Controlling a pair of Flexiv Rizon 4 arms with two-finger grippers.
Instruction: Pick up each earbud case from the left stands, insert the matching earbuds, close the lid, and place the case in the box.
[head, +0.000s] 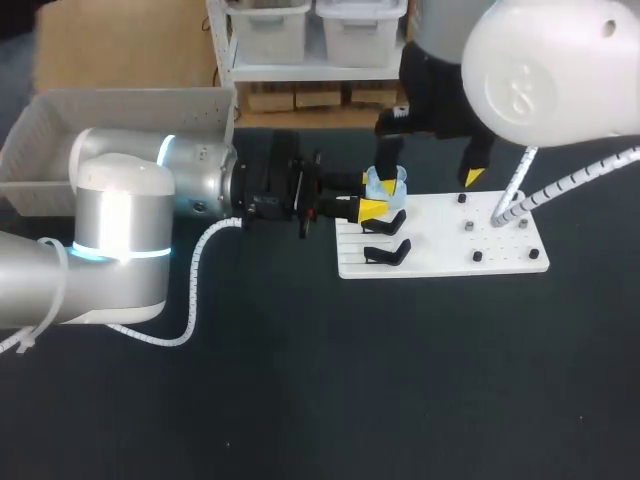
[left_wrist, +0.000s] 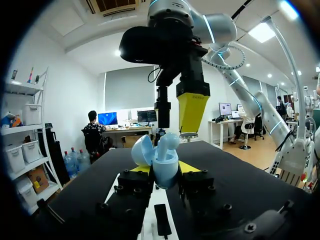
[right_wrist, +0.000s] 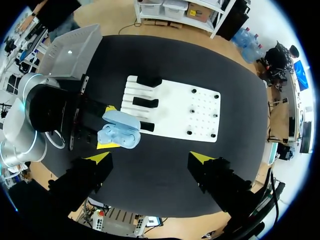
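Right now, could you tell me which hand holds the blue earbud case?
The left hand, its yellow tips pressed on both sides of the open earbud case; the right hand hangs open and empty above it.

Left arm (head: 120, 210) enters frame left, stretched level toward centre; left tool (head: 378, 197) clamped on case (head: 388, 183). Right arm (head: 550, 70) upper right; right tool (right_wrist: 150, 158) pointing down, fingers spread wide.

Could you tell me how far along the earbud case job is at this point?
Done: one light blue case is off the stands, clamped in the left hand. In hand: its lid is open, an earbud seemingly sticking up from it; the open right hand hovers above. Left: closing the lid and placing it in the box, where no case shows.
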